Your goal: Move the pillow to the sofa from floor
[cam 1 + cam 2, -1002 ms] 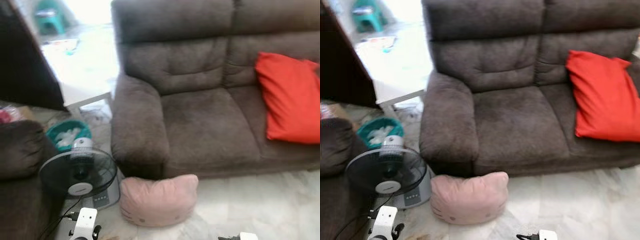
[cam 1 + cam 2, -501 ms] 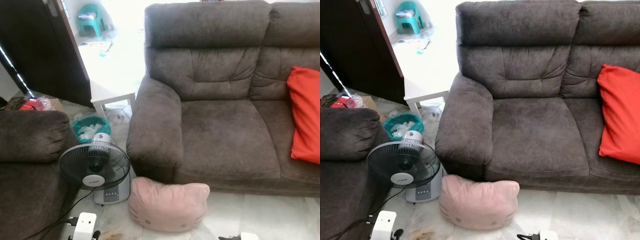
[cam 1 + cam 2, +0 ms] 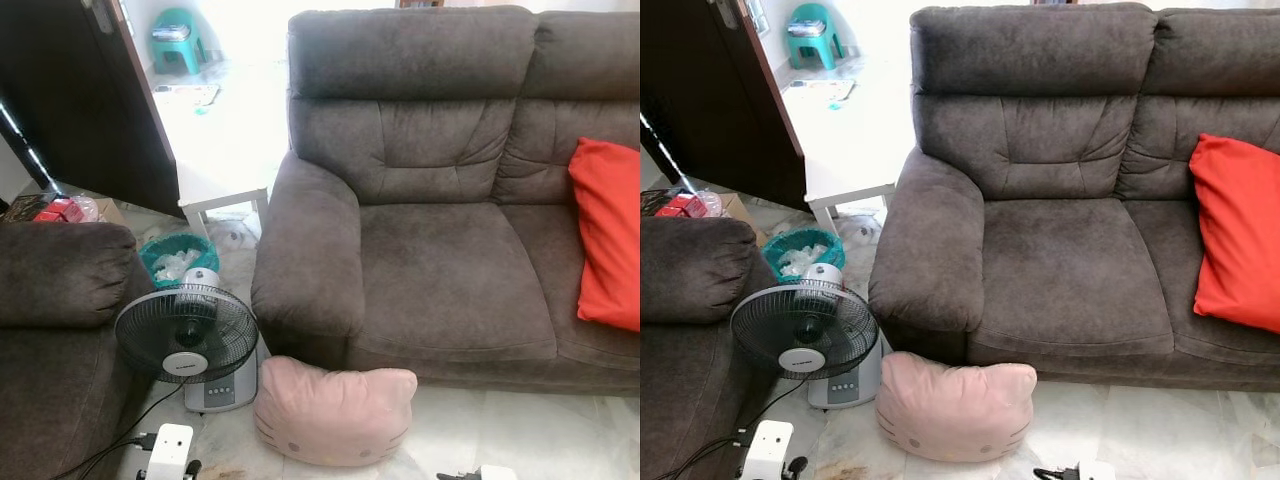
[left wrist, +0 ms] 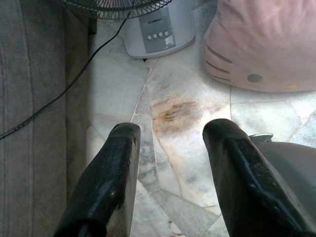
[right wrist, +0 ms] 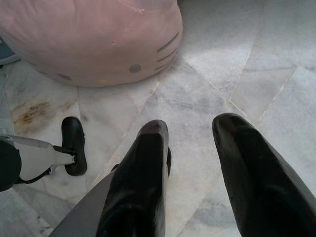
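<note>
Hands first: left hand and right hand hang low over the marble floor, both with fingers spread and nothing held. One pink pillow lies bottom centre, against one grey sofa. One fan stands lower left. One red cushion sits at right.

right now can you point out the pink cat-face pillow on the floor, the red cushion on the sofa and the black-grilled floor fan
pink cat-face pillow (image 3: 334, 412), left eye view, middle of its front face
red cushion (image 3: 1238, 232), right eye view, centre of its fabric
black-grilled floor fan (image 3: 186, 334), left eye view, hub of the round grille
</note>
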Motion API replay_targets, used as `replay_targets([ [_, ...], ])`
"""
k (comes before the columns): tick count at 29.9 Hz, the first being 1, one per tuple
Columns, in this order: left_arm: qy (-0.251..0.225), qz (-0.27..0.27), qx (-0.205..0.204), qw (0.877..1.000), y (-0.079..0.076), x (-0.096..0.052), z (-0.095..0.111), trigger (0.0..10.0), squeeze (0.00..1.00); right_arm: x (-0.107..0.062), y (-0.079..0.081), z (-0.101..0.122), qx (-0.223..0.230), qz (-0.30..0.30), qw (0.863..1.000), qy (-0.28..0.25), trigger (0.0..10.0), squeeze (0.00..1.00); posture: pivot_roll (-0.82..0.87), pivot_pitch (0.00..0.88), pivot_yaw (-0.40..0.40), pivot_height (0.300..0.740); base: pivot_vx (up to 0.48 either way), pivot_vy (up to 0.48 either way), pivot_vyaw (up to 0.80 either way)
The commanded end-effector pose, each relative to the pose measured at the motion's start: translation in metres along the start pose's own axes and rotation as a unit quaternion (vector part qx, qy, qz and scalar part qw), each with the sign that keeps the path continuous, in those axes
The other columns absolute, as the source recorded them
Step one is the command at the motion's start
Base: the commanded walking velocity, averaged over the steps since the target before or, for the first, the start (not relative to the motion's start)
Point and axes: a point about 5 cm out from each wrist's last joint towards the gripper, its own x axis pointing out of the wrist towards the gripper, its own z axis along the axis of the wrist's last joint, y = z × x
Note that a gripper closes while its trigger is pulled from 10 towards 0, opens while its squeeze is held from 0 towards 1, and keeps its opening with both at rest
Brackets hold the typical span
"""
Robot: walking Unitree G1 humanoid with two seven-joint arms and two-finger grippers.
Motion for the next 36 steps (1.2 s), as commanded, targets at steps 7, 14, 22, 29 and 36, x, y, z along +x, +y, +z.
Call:
replay_targets([
  [7, 0.007, 0.001, -0.008, 1.0, 0.0, 0.0003, -0.0009, 10.0, 0.0, 0.0001, -0.0019, 0.0016, 0.006, -0.014, 1.0, -0.006, 10.0, 0.0, 0.01, 0.029, 0.03, 0.74, 0.0, 0.0, 0.0],
  [14, 0.007, 0.001, 0.0, 1.0, 0.0034, 0.0006, 0.0005, 10.0, 0.0, 0.0008, 0.0014, 0.0021, 0.018, -0.016, 1.0, -0.01, 10.0, 0.0, 0.01, 0.026, 0.04, 0.74, 0.0, 0.0, 0.0],
  [22, 0.017, 0.002, -0.015, 1.0, 0.0026, 0.0008, -0.0012, 10.0, 0.0, 0.0009, 0.0013, 0.0038, 0.02, -0.017, 1.0, -0.017, 10.0, 0.0, 0.01, 0.016, 0.034, 0.74, 0.0, 0.0, 0.0],
  [29, 0.018, 0.003, -0.018, 1.0, 0.0025, 0.0006, -0.0019, 10.0, 0.0, 0.0009, 0.0015, 0.0035, 0.017, -0.013, 1.0, -0.016, 10.0, 0.0, 0.02, 0.014, 0.035, 0.74, 0.0, 0.0, 0.0],
  [36, 0.018, 0.003, -0.018, 1.0, 0.0025, 0.0006, -0.0019, 10.0, 0.0, 0.0009, 0.0015, 0.0035, 0.017, -0.013, 1.0, -0.016, 10.0, 0.0, 0.02, 0.014, 0.035, 0.74, 0.0, 0.0, 0.0],
])
